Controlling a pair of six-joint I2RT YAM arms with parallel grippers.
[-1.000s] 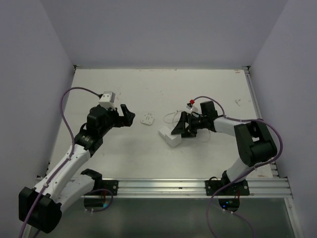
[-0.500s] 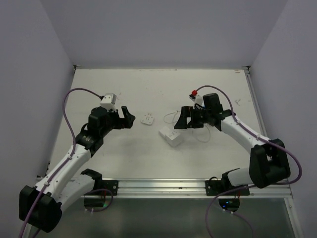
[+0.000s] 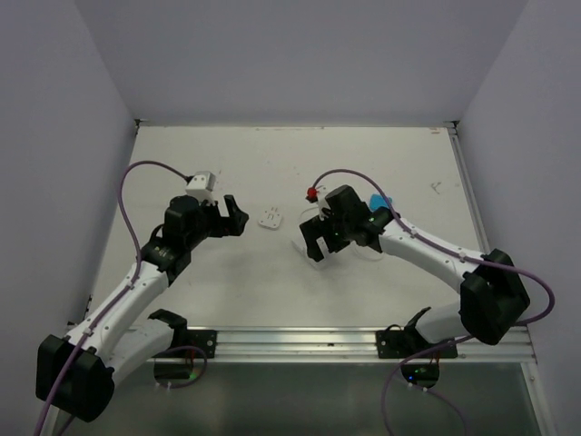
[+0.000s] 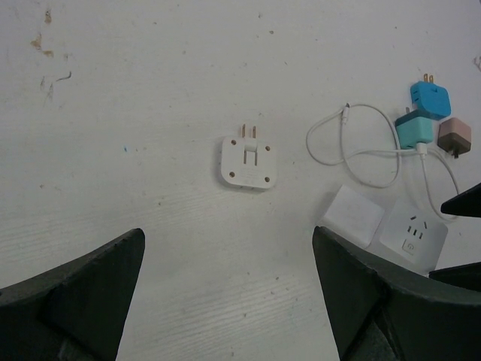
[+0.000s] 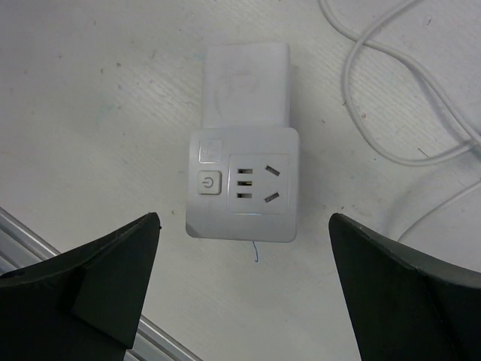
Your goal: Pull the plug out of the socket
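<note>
The white worktop lies wide under both of my arms. My left arm reaches in from the near left corner. My left fingers stand wide apart with nothing between them, hanging above bare worktop. My right arm stretches in towards the middle. My right fingers are spread just as wide and grip nothing, one on each side of the socket below and clear of it.

The white plastic cube-shaped socket rests on the worktop near the middle, directly beneath my right wrist. Its upward face shows a square power button and a set of slot holes. A smaller flat white square block lies against the socket's far side, touching it; I cannot tell whether it is plugged in.

A thin white cable loops on the worktop just beyond these two, one end reaching a teal plastic adapter. A second teal adapter with two metal prongs touches that one, and a small brown plug sits beside them. A small rounded white plate with two short metal prongs lies flat on its own between my two sets of fingers, apart from the socket.
</note>
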